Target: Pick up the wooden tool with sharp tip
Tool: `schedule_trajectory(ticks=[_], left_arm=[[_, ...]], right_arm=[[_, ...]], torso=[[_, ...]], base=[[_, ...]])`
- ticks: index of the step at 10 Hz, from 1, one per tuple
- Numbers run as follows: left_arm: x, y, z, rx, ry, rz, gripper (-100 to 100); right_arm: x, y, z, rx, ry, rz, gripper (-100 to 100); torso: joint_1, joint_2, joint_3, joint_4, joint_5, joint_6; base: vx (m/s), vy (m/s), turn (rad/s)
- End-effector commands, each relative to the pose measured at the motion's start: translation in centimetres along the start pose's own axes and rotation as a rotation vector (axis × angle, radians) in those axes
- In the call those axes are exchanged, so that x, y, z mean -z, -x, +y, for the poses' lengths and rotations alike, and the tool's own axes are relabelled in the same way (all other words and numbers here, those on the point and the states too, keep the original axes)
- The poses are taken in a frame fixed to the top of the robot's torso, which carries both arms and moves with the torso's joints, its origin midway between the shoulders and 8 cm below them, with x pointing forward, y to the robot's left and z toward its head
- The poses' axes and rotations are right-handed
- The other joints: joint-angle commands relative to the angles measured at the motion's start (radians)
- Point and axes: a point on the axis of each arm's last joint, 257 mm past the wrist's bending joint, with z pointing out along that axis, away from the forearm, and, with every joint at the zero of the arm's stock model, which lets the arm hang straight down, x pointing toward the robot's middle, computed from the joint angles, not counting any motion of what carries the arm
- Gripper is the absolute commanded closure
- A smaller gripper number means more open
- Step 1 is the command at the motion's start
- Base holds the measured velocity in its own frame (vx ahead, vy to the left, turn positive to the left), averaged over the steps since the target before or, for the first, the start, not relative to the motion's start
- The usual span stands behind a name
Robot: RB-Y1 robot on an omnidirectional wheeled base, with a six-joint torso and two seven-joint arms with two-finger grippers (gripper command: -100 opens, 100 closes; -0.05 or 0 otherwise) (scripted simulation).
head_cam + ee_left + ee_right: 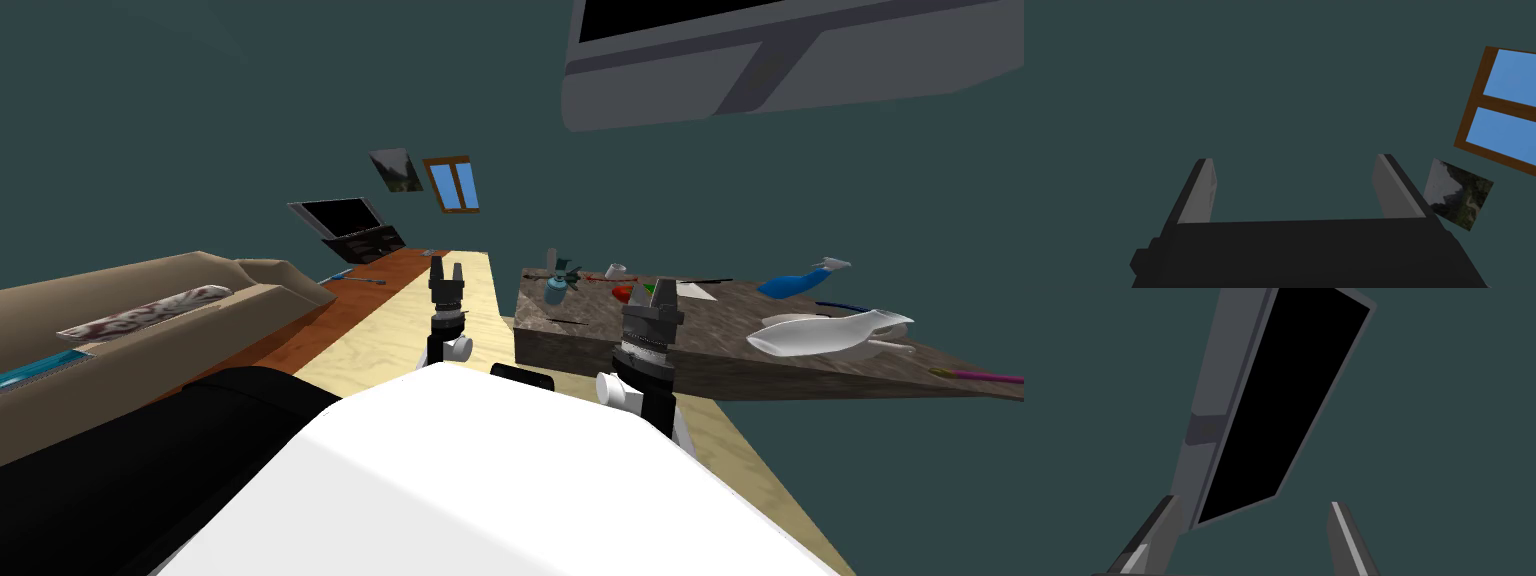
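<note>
Both hands stand wide apart and hold nothing: the left hand (pixel 447 268) is raised off the left edge of the grey stone worktop (pixel 580 347), the right hand (pixel 662 292) before its near edge. A thin dark stick (pixel 566 321), seemingly the pointed tool, lies flat near the worktop's near left corner, apart from the teal bottle (pixel 556 290). Its material cannot be told.

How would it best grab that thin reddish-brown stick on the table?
Probably mid-shaft, from straight above, closing across its width: the stick lies flat on the table, too thin to take from the side.
</note>
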Motion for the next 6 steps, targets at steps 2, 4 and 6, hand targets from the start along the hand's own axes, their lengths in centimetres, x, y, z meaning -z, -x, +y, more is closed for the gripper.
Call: schedule_trajectory(ticks=[2,4,6], left_arm=[[0.0,0.0,0.0,0.000,0.000,0.000,0],[0.0,0.0,0.0,0.000,0.000,0.000,0],[0.0,0.0,0.0,0.000,0.000,0.000,0]], right_arm=[[-0.1,-1.0,0.1,-0.004,0.011,0.068,-100],[-0.1,-1.6,0.2,-0.006,0.016,0.113,-100],[-0.1,-2.3,0.2,-0.010,0.019,0.157,-100]], torso=[[0.001,0.001,0.001,0.000,0.000,0.000],[0.003,0.003,0.002,0.001,0.001,0.000],[0.004,0.004,0.003,0.001,0.001,0.000]], base=[[-0.038,0.039,-0.002],[-0.048,0.043,-0.004],[-0.066,0.064,-0.001]])
